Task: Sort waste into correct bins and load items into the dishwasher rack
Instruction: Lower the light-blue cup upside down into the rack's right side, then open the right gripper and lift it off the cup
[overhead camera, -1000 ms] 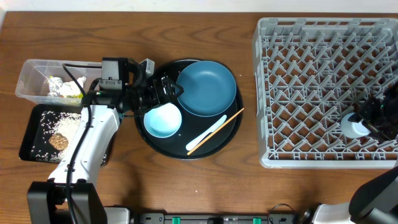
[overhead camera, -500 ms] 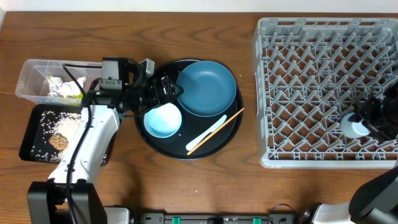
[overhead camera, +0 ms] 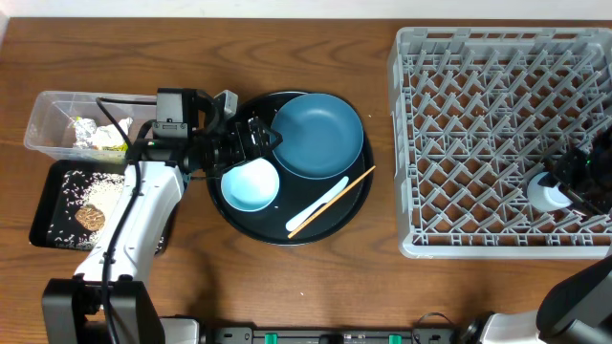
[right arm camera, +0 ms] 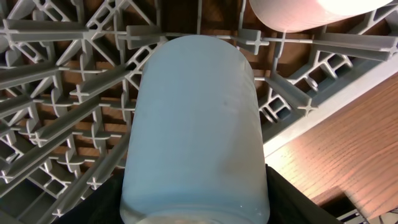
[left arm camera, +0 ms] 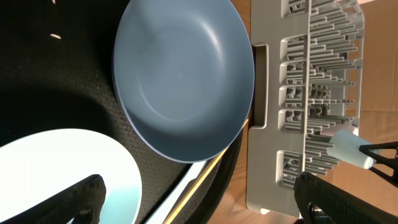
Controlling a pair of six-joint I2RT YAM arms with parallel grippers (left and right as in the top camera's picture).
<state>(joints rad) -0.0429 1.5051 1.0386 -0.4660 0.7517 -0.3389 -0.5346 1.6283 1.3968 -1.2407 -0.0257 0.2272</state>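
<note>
**Sam:** My right pincer (overhead camera: 555,191) was closed on the small pale blue cup (right arm camera: 194,118). The cup was down inside the rack (overhead camera: 478,115), close to the rack's near wall on its right side.

**Lee:** And your other one?

**Sam:** My left pincer (left arm camera: 202,199) hung wide open with nothing in it. It was well left of the rack, over the round black tray (overhead camera: 258,227), by the light blue bowl (overhead camera: 250,185) and the big blue plate (overhead camera: 317,135).

**Lee:** How would you set the cup down well?

**Sam:** I thought I should seat it between the pegs (right arm camera: 68,165), not on top of one, and let go only once it sat firm. A pale thing (right arm camera: 311,12) lay just past it, too bright for me to name, so I meant to go slowly and not bump it.

**Lee:** What was under it all?

**Sam:** A brown wooden table (overhead camera: 287,287). Far left of the rack stood the clear tub (overhead camera: 48,119) and the shallow black tray (overhead camera: 43,215) with rice (overhead camera: 72,186). I saw next to nothing of the room, only a pale strip past the table's far edge.
</note>
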